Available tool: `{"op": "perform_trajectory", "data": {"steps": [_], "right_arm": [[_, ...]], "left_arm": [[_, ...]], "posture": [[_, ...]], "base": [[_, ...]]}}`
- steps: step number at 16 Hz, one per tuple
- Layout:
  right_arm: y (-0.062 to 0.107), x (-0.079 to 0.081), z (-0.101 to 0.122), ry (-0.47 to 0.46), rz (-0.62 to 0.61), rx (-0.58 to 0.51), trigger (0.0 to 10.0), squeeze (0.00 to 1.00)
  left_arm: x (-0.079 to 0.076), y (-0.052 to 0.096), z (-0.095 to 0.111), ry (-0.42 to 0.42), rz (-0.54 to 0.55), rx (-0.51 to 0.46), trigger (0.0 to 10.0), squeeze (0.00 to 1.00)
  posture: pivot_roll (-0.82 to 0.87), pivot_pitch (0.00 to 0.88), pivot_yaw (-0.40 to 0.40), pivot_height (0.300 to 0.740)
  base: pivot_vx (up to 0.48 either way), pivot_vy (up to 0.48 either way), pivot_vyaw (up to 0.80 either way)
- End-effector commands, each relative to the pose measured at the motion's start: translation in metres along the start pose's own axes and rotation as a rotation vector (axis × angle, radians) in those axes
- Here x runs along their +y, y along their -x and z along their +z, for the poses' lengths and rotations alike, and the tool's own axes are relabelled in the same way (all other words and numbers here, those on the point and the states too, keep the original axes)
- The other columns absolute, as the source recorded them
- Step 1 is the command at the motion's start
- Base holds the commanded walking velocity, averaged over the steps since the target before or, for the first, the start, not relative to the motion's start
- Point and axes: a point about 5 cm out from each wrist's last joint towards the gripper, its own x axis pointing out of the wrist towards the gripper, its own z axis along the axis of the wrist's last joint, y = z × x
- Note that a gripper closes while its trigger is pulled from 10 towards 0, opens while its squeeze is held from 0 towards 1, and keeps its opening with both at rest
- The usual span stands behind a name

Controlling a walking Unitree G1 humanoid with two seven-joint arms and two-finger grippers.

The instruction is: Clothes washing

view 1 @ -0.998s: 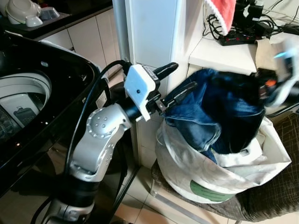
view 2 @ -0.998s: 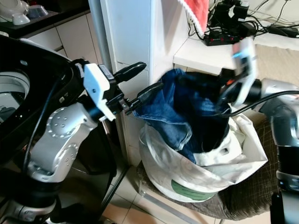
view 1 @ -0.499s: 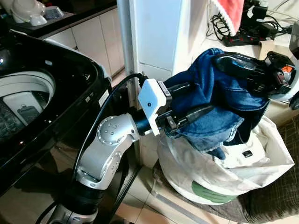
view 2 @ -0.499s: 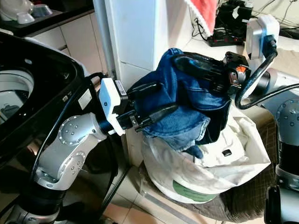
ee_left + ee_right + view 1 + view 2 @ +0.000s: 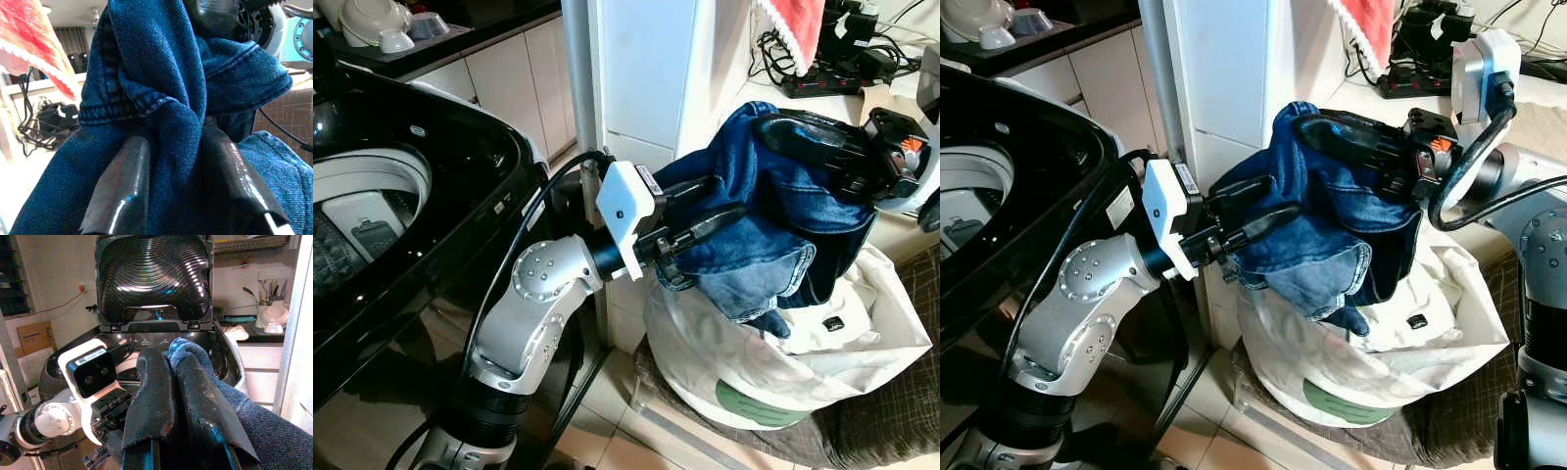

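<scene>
A pair of blue jeans (image 5: pixel 759 225) hangs bunched above the white laundry bag (image 5: pixel 773 372), held up by both arms. My left gripper (image 5: pixel 720 201) reaches in from the left, its two black fingers (image 5: pixel 117 191) shut on a fold of the denim. From the right, my right gripper (image 5: pixel 778 132) is shut on the top of the jeans, its fingers (image 5: pixel 151 396) pinching the cloth. The open top-loading washing machine (image 5: pixel 372 196) stands to the left, lid (image 5: pixel 154 279) raised, drum visible.
A white pillar (image 5: pixel 646 69) rises just behind the jeans. A white shelf (image 5: pixel 1371 103) at the right carries a power strip and cables, and a red cloth (image 5: pixel 788 29) hangs over it. The bag rests on a brown checked seat (image 5: pixel 891 411). Tiled floor lies below.
The jeans now hang a little higher and more to the left. My left gripper has drawn back slightly towards the washing machine with the cloth. The right gripper has risen a little.
</scene>
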Motion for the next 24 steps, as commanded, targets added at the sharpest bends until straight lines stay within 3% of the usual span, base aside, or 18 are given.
{"op": "perform_trajectory", "data": {"steps": [1, 9, 10, 11, 12, 14, 15, 16, 17, 18, 19, 21, 22, 23, 24], "right_arm": [[-0.001, 0.007, 0.007, 0.029, 0.037, -0.038, 0.0, 0.00], [-0.003, 0.005, 0.006, 0.039, 0.010, -0.028, 0.0, 0.00], [-0.002, 0.001, 0.006, 0.046, -0.029, -0.023, 10.0, 0.25], [-0.002, 0.000, 0.006, 0.044, -0.040, -0.022, 10.0, 0.25], [-0.002, 0.003, 0.008, 0.009, -0.005, -0.039, 10.0, 1.00], [-0.004, 0.005, 0.010, 0.022, 0.001, -0.056, 10.0, 1.00], [-0.004, 0.001, 0.010, 0.065, -0.057, -0.049, 10.0, 0.87], [-0.005, 0.001, 0.009, 0.077, -0.070, -0.046, 10.0, 0.00], [-0.008, 0.007, 0.006, 0.085, -0.043, -0.035, 10.0, 0.00], [-0.009, 0.009, 0.005, 0.085, -0.034, -0.034, 10.0, 0.00], [-0.014, 0.011, 0.000, 0.079, -0.027, -0.028, 10.0, 0.00], [-0.020, 0.014, -0.007, 0.068, -0.025, -0.012, 10.0, 0.00], [-0.022, 0.014, -0.012, 0.064, -0.032, 0.012, 10.0, 0.00], [-0.030, 0.015, -0.028, 0.064, -0.043, 0.116, 10.0, 0.00], [-0.039, 0.019, -0.048, 0.081, -0.037, 0.232, 10.0, 0.00]], "left_arm": [[0.002, 0.000, -0.002, 0.007, -0.001, 0.020, 0.0, 0.00], [0.013, 0.005, 0.001, -0.025, 0.056, 0.019, 0.0, 0.00], [0.018, 0.006, 0.004, -0.040, 0.094, 0.007, 0.0, 0.00], [0.020, 0.007, 0.005, -0.044, 0.105, 0.002, 0.0, 0.00], [0.032, 0.010, 0.010, -0.087, 0.180, -0.009, 0.0, 0.00], [0.069, 0.025, 0.031, -0.233, 0.397, -0.043, 0.0, 0.00], [0.092, 0.038, 0.052, -0.377, 0.519, -0.042, 0.0, 0.00], [0.103, 0.044, 0.064, -0.455, 0.572, -0.041, 0.0, 0.00], [0.139, 0.074, 0.118, -0.750, 0.798, -0.039, 0.0, 0.00], [0.146, 0.083, 0.133, -0.849, 0.849, -0.013, 0.0, 0.00], [0.160, 0.102, 0.157, -1.046, 0.939, 0.095, 0.0, 0.00], [0.173, 0.124, 0.175, -1.193, 1.015, 0.250, 0.0, 0.00], [0.178, 0.132, 0.175, -1.227, 1.042, 0.310, 0.0, 0.00], [0.194, 0.152, 0.162, -1.215, 1.075, 0.512, 0.0, 0.00], [0.210, 0.177, 0.132, -1.071, 1.099, 0.789, 0.0, 0.00]], "posture": [[-0.05, 0.000, 0.019, 0.740], [-0.05, 0.000, 0.019, 0.740], [-0.05, 0.000, 0.019, 0.740], [-0.05, 0.000, 0.019, 0.740], [-0.05, 0.000, 0.021, 0.740], [-0.05, 0.000, 0.024, 0.740], [-0.05, 0.000, 0.027, 0.740], [-0.05, 0.000, 0.028, 0.740], [-0.04, 0.000, 0.031, 0.740], [-0.04, 0.000, 0.032, 0.740], [-0.04, 0.000, 0.037, 0.740], [-0.04, 0.000, 0.038, 0.740], [-0.04, 0.000, 0.037, 0.740], [-0.04, 0.000, 0.039, 0.740], [-0.04, 0.000, 0.042, 0.740]], "base": [[0.000, 0.000, 0.00], [0.000, 0.000, 0.00], [0.000, 0.000, 0.00], [0.000, 0.000, 0.00], [0.000, 0.000, 0.00], [0.000, 0.000, 0.00], [0.000, 0.000, 0.00], [0.000, 0.000, 0.00], [0.000, 0.000, 0.00], [0.000, 0.000, 0.00], [0.000, 0.000, 0.00], [0.000, 0.000, 0.00], [0.000, 0.000, 0.00], [0.000, 0.000, 0.00], [0.000, 0.000, 0.00]]}}
